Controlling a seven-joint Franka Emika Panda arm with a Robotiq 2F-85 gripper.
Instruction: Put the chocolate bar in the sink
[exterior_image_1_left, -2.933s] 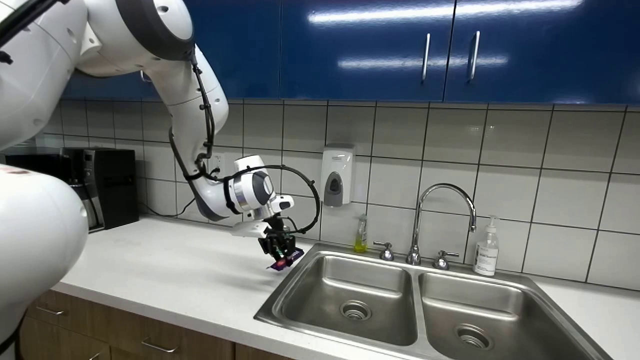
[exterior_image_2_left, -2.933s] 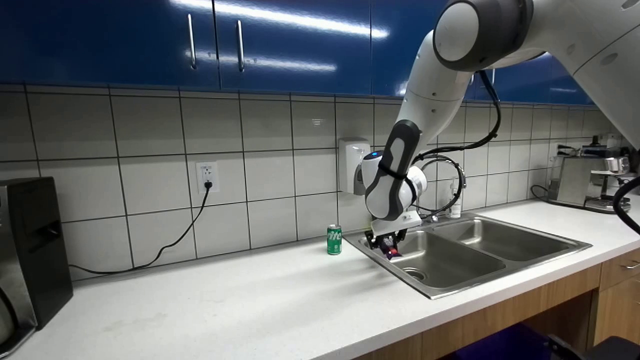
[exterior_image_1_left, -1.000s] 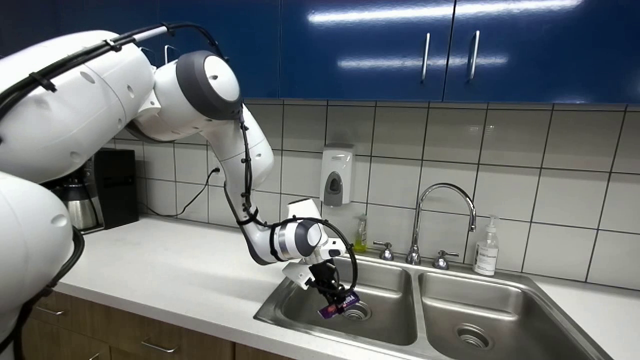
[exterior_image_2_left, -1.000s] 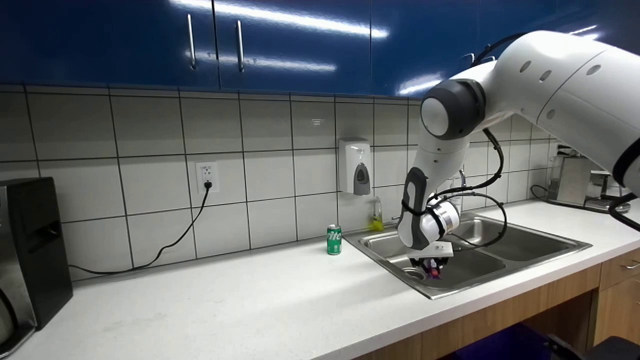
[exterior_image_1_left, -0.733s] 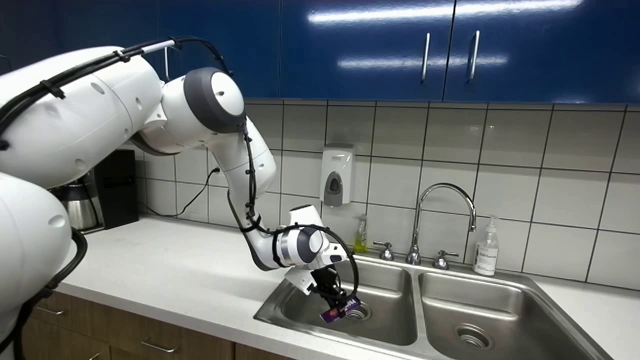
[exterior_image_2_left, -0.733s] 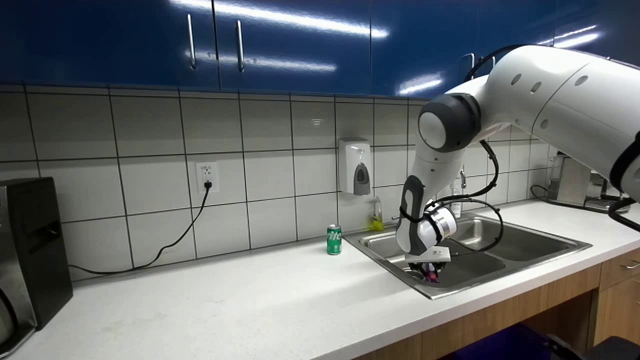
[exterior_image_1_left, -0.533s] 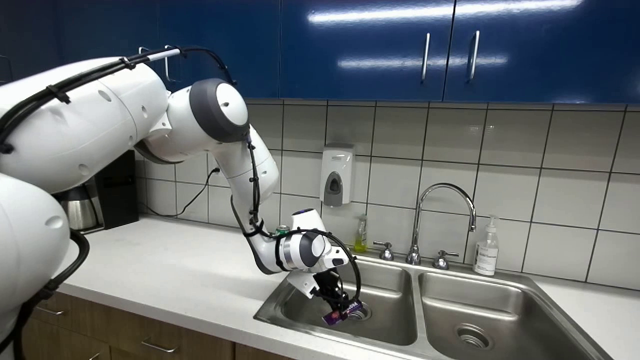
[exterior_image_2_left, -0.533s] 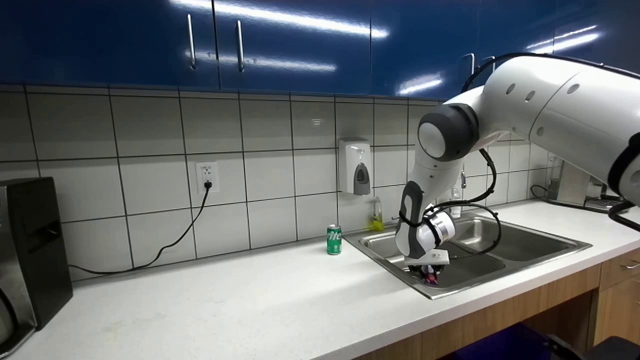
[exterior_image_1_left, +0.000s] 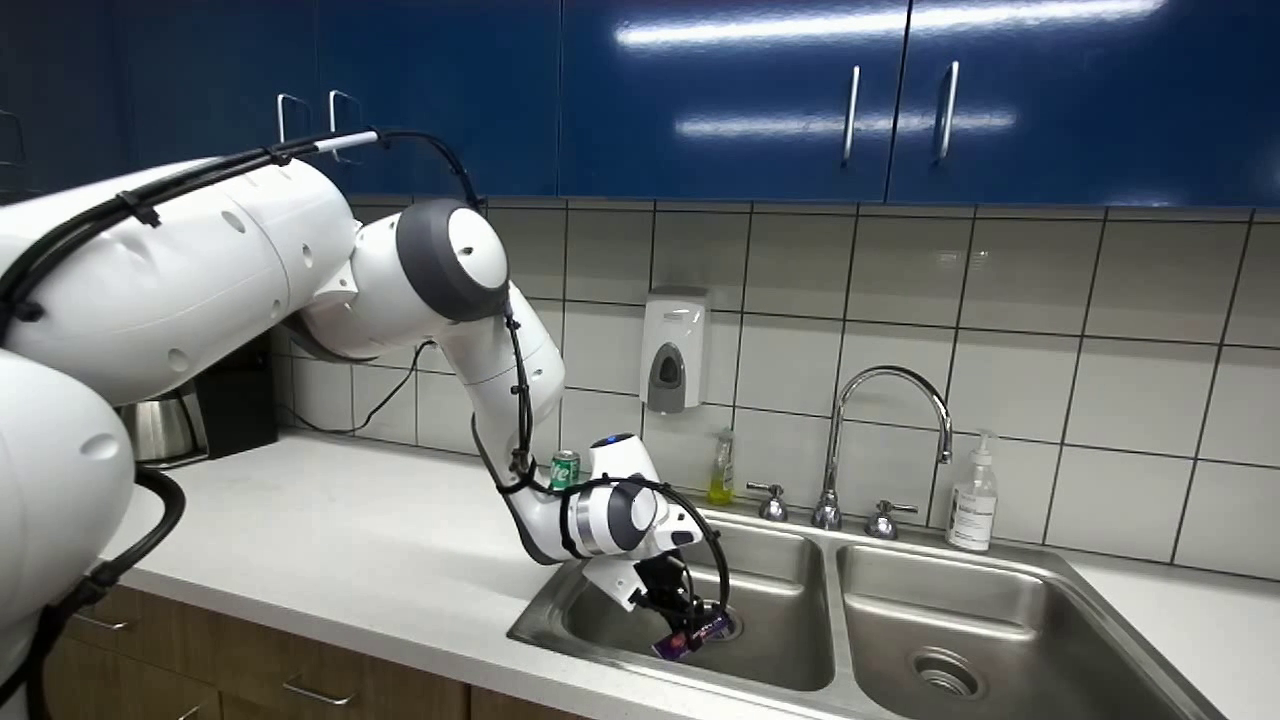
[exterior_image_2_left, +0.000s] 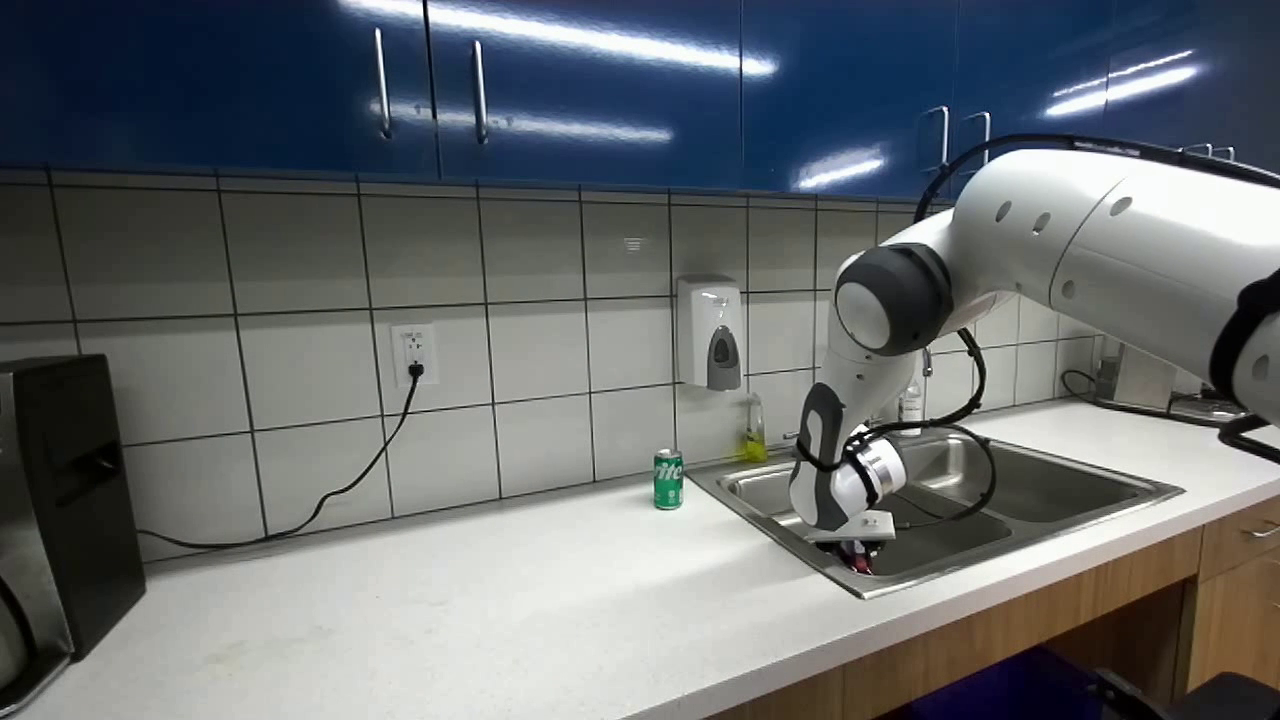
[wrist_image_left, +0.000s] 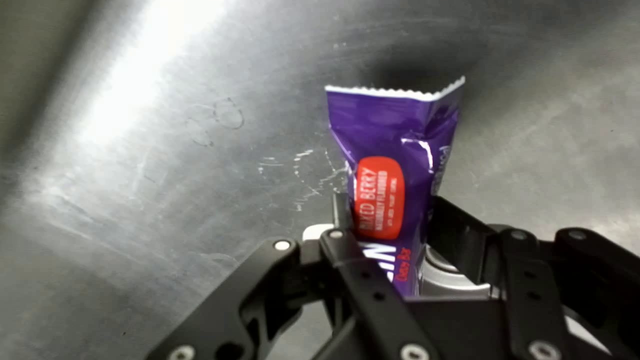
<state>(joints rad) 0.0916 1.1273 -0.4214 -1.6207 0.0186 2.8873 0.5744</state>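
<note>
In the wrist view, the fingers (wrist_image_left: 457, 237) are clamped on the two long sides of the chocolate bar (wrist_image_left: 385, 127); the white serrated end of its purple wrapper (wrist_image_left: 372, 107) projects beyond them. A red panel (wrist_image_left: 380, 197) carries the white text "MIXED BERRY" and "NATURALLY FLAVORED"; a third, smaller line is not legible. Between the fingers, large white letters show "IN", the remainder being hidden, beside red lettering that includes "Bar". In an exterior view, the arm (exterior_image_1_left: 370, 285) extends from the left and reaches down into the sink (exterior_image_1_left: 842, 630). The bar is held inside the left basin (exterior_image_1_left: 790, 640), slanted in this view and partly covering the drain (exterior_image_1_left: 737, 628); contact with the basin floor cannot be determined. Along the far rim stand a bottle of yellow liquid (exterior_image_1_left: 720, 482), the faucet (exterior_image_1_left: 832, 460) between two handles (exterior_image_1_left: 773, 506) and, to the right, a pump bottle (exterior_image_1_left: 973, 508) whose label is too small to read. A wall dispenser (exterior_image_1_left: 675, 335) is mounted above; the print on it is not legible. In an exterior view, a green can (exterior_image_2_left: 668, 482) stands upright on the worktop (exterior_image_2_left: 450, 620) just left of the sink, its white lettering ending in "ite". Below the arm, a small red and purple portion of the bar shows inside the left basin. At the far side, a plug (exterior_image_2_left: 416, 371) is seated in a wall outlet (exterior_image_2_left: 414, 344); at the near left stands a black appliance (exterior_image_2_left: 75, 500).
</note>
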